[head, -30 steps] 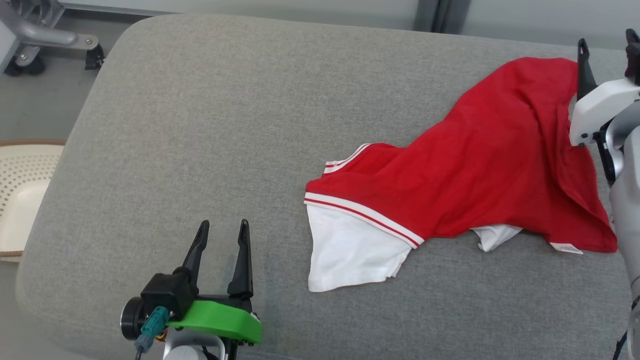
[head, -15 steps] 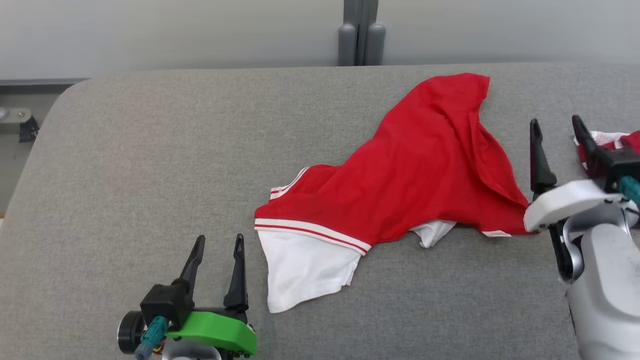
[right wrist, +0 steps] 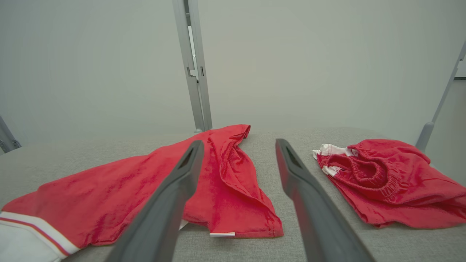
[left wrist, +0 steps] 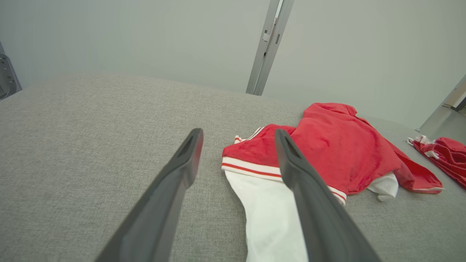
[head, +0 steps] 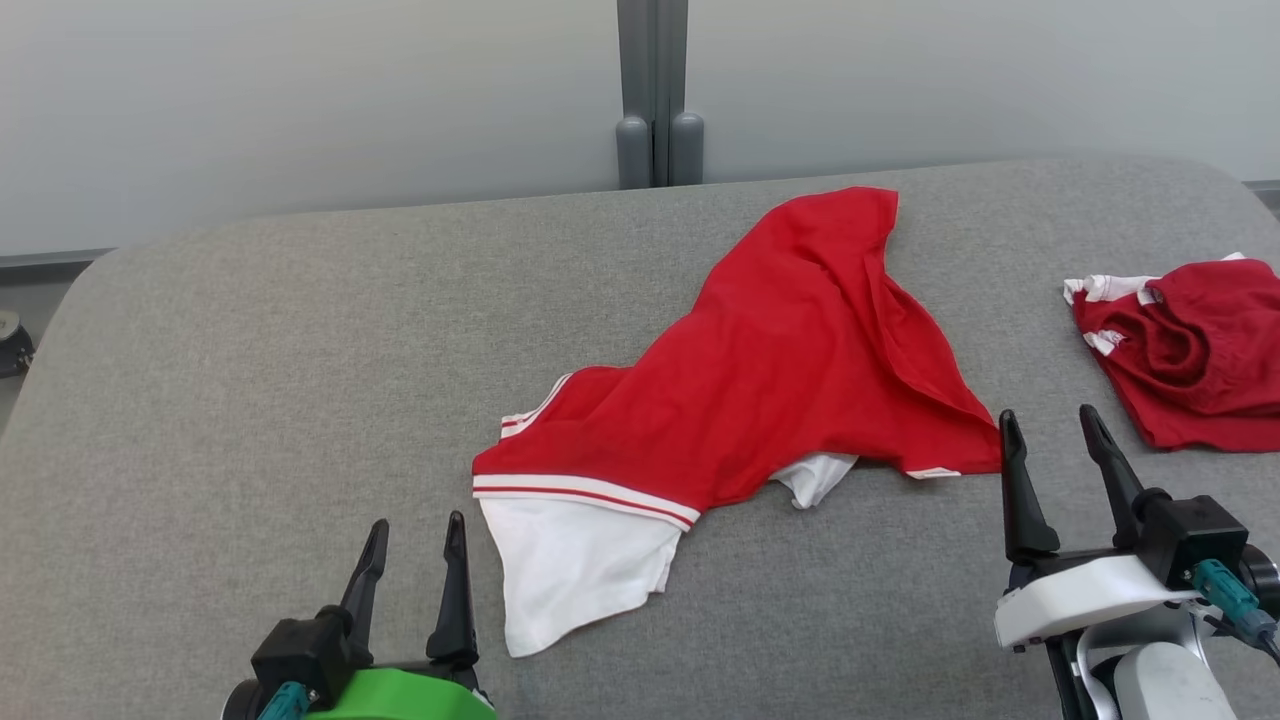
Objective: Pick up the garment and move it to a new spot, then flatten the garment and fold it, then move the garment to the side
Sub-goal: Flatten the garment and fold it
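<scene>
A red garment [head: 780, 380] with a white sleeve and white-striped cuffs lies crumpled and spread along a slant in the middle of the grey cushioned surface [head: 300, 380]. It also shows in the left wrist view [left wrist: 338, 153] and the right wrist view [right wrist: 127, 196]. My left gripper [head: 418, 522] is open just left of the white sleeve, holding nothing [left wrist: 238, 133]. My right gripper [head: 1046, 413] is open just right of the garment's near right corner, apart from the cloth [right wrist: 239, 142].
A second red garment [head: 1190, 350] with white trim lies bunched at the right edge of the surface [right wrist: 386, 174] [left wrist: 442, 153]. A grey wall with a vertical post [head: 657, 90] rises behind the surface's far edge.
The head camera has swung, shifting the whole picture. My right gripper has drawn back from the garment's far right edge to its near right corner, still open. The left gripper has moved a little nearer the white sleeve.
</scene>
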Available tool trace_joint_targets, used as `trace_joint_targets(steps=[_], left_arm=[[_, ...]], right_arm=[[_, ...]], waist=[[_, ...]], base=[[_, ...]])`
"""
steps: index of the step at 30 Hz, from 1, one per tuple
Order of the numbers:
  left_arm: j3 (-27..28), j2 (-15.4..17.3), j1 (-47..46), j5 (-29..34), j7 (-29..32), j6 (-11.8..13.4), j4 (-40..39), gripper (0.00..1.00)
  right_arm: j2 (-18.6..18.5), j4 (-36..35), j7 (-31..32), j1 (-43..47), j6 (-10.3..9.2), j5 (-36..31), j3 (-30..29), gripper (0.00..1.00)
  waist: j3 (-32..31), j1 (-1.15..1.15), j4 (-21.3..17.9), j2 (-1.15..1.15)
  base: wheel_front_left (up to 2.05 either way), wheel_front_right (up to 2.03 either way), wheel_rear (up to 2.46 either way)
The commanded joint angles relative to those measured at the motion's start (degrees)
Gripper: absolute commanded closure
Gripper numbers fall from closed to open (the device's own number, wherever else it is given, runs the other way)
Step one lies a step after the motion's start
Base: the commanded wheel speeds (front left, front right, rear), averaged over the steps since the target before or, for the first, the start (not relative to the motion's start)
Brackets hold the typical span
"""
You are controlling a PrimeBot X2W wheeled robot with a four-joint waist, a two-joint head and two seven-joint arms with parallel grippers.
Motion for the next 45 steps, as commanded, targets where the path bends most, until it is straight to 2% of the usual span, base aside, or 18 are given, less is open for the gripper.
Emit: trace_joint_targets(steps=[1,11,33,37,41,45], left_arm=[[0.4,0.1,0.8,0.3,0.0,0.4,-0.9,0.0],[0.2,0.1,1.9,1.1,0.0,0.7,-2.4,0.0],[-0.3,0.1,1.3,1.7,0.0,0.5,-2.1,0.0],[-1.7,0.1,1.9,1.1,0.2,0.1,0.7,0.0],[-4.8,0.1,1.0,0.6,5.2,-0.3,5.4,0.0],[-7.1,0.2,-0.1,0.1,10.0,0.5,8.3,0.0]], right_arm=[[0.0,-0.3,-0.2,0.7,-0.1,0.2,0.5,0.0],[0.2,0.7,-0.2,0.9,-0.1,1.7,2.8,0.0],[0.2,2.4,-0.2,1.0,-0.1,1.6,3.2,0.0],[0.2,2.9,-0.2,1.1,-0.1,1.6,3.1,0.0],[0.2,3.2,-0.2,0.8,-0.1,1.4,2.8,0.0],[0.2,3.4,-0.2,0.3,-0.1,1.5,2.6,0.0]], waist=[[-0.4,0.0,-0.4,0.0],[-1.1,0.0,0.3,0.0],[-1.1,0.0,0.9,0.0],[-0.9,0.0,0.9,0.0],[-0.3,0.0,0.6,0.0],[0.6,0.0,0.1,0.0]], base=[[0.0,0.0,0.0],[0.0,0.0,0.0],[0.0,0.0,0.0],[0.0,0.0,0.0],[0.0,0.0,0.0],[0.0,0.0,0.0]])
